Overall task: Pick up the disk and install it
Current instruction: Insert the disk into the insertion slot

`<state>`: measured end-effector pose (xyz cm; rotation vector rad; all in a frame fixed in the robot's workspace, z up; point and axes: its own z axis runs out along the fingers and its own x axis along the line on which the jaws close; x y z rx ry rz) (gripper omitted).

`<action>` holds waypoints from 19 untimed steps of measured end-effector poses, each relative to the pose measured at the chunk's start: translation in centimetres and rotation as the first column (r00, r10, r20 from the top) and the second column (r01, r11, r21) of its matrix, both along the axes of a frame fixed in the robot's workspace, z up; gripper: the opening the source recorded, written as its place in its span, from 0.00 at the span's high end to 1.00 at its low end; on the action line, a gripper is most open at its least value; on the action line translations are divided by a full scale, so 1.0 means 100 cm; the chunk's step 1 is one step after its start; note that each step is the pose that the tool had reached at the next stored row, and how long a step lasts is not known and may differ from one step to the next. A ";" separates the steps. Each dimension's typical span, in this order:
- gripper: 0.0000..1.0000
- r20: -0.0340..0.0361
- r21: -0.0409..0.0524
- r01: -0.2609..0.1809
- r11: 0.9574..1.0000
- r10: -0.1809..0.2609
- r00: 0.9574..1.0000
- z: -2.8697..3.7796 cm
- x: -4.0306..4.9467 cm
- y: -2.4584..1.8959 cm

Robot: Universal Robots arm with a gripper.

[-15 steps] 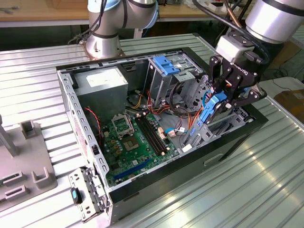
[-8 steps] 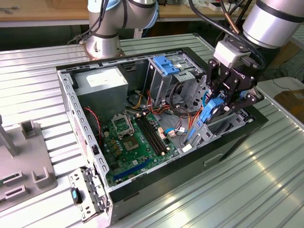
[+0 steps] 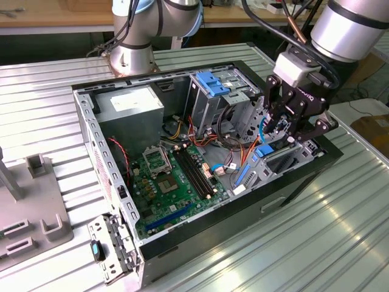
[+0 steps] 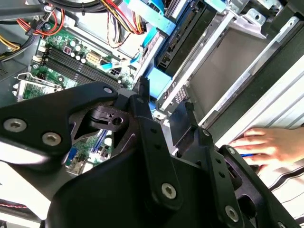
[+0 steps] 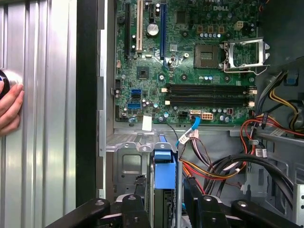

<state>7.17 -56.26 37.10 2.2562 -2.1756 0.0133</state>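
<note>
Open computer case [image 3: 292,193] is lying on its side on the ribbed metal desk [image 3: 316,249], motherboard [image 3: 175,177] facing up. The hand [image 3: 281,132] is hanging over the drive bay [image 3: 243,118] at the exterior view's right end of the case, pointing down into it.

The disk [image 5: 165,173] is sitting on edge in that bay. Its blue end [image 4: 159,81] is showing between the hand's two black fingers [image 5: 135,209] in both wrist views.

The fingers are standing apart, one on each side of the disk. In the first wrist view, narrow gaps are showing on both sides, so nothing is being gripped.

Red, orange and black wires [image 5: 216,166] are running just beside the bay. The grey power supply box [image 3: 130,111] is sitting at the far corner of the case, well apart from the hand. Blue latch pieces [image 3: 213,83] are lying on top of the drive cage behind the hand.

A person's fingers [image 4: 266,142] are resting on the desk outside the case wall; they are also showing in the first wrist view [image 5: 9,107].

A loose metal bracket [image 3: 112,248] is lying on the desk near the case's front corner, and a grey fixture [image 3: 33,210] is standing at the exterior view's left.
</note>
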 end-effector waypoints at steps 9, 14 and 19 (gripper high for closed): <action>0.56 0.000 0.000 0.000 1.000 0.000 1.000 0.0001 0.0024 0.0000; 0.56 0.000 0.000 0.000 1.000 0.000 1.000 0.0001 0.0036 0.0000; 0.56 0.000 0.000 0.000 1.000 0.000 1.000 0.0001 0.0101 0.0002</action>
